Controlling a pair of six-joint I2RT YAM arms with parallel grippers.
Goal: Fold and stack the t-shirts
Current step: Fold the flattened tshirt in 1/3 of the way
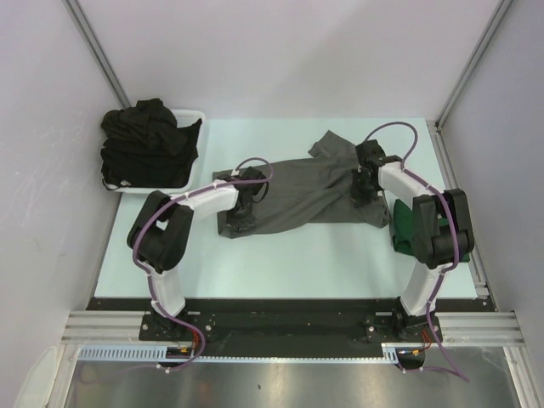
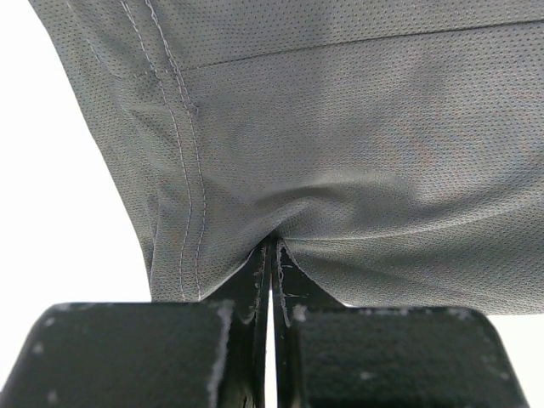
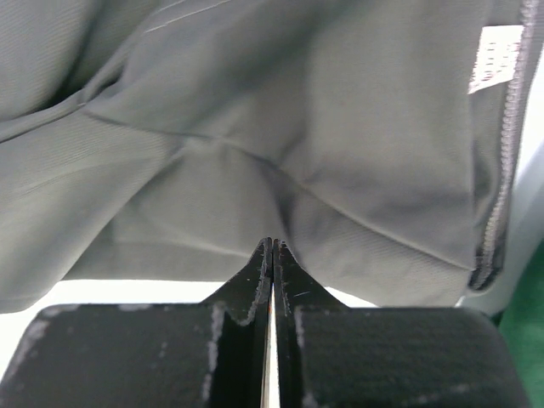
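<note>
Diagonally the grey t-shirt (image 1: 297, 191) lies — bunched, creased.

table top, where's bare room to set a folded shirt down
Bare table: the near strip between the grey shirt and the arm bases, and the far strip right of the basket. Crowded: the centre, and the right edge with the green shirt.

A white plastic basket (image 1: 153, 189) stands at the far left corner of the pale mint surface (image 1: 289, 255), touching its left edge. White wall panels (image 1: 280, 51) close in the back and sides, joined by slanting aluminium struts (image 1: 93, 51). Along the near edge run an aluminium rail (image 1: 102, 327) and a slotted white cable duct (image 1: 119, 351), with brushed steel sheet (image 1: 280, 387) below.
</note>
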